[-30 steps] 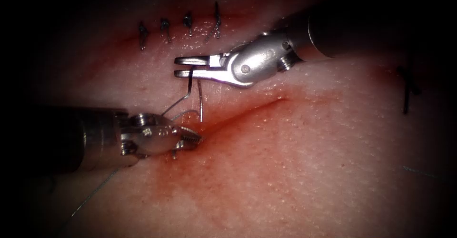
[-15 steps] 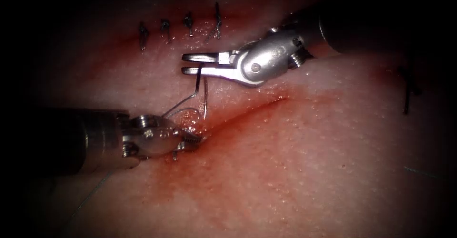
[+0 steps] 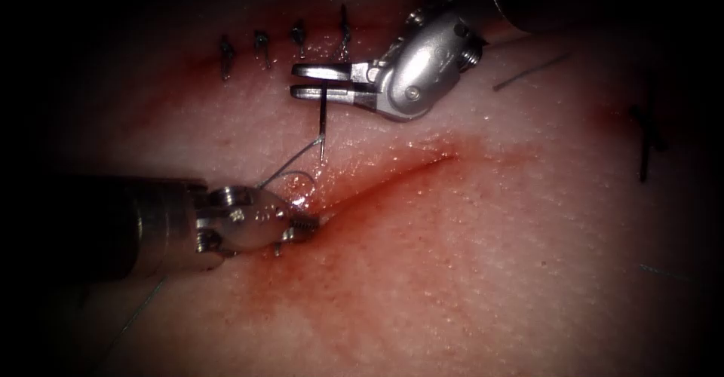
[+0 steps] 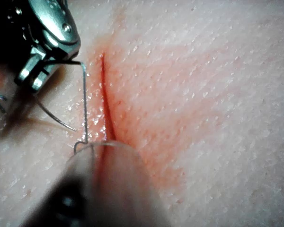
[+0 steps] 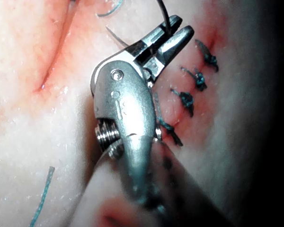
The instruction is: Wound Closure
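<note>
My right tool is shut on the curved needle near one end. The needle hangs down from the jaws on the left side of the cut, with its free tip just above the tissue. Thread runs from the needle down-left and loops by the cut's left end. There my left tool presses on the tissue, jaws slightly apart with teeth showing and nothing held. The left wrist view shows the needle hanging from the right tool beside the cut. In the right wrist view the right tool's jaws clamp the needle.
Several dark finished stitches sit in a row just behind the right tool, also seen as stitches. Another dark stitch lies far right. A loose thread end rests beside the right shaft. Red fluid stains the tissue around the cut.
The right tool rose and shifted right, its wrist swinging upward. This lifted the needle away from the cut and drew the thread straighter. The left tool stayed put.
</note>
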Robot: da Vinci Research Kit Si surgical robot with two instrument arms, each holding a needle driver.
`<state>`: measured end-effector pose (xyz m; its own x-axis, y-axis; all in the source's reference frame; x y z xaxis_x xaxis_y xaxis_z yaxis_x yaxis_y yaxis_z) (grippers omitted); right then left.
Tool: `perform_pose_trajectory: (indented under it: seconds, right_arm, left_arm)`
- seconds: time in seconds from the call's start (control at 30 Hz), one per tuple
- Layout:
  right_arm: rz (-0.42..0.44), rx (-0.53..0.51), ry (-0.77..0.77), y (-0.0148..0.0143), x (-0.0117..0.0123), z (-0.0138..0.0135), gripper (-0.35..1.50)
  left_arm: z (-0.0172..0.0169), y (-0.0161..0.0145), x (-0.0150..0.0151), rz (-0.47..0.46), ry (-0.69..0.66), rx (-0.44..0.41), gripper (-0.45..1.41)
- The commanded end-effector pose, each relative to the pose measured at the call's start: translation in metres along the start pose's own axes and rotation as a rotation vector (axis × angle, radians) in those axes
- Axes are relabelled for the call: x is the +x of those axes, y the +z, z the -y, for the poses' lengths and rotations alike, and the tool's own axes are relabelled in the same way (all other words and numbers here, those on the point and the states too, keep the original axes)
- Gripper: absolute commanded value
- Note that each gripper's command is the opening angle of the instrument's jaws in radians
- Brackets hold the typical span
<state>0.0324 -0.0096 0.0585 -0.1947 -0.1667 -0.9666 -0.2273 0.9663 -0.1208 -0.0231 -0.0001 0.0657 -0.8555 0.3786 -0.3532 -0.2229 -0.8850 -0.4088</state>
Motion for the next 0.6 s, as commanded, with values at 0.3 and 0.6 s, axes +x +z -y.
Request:
perform_pose_trajectory:
  seconds: [0.3, 0.6]
  right_arm:
    - [0.046, 0.013, 0.039, 0.0006, -0.0006, 0.0017, -0.35]
    - [0.052, 0.032, 0.05, 0.0004, -0.0006, 0.0031, -0.35]
  left_arm:
    - [-0.0001, 0.0006, 0.0002, -0.001, 0.002, -0.006, 0.19]
    - [0.0, 0.0003, -0.0002, -0.002, 0.009, -0.01, 0.27]
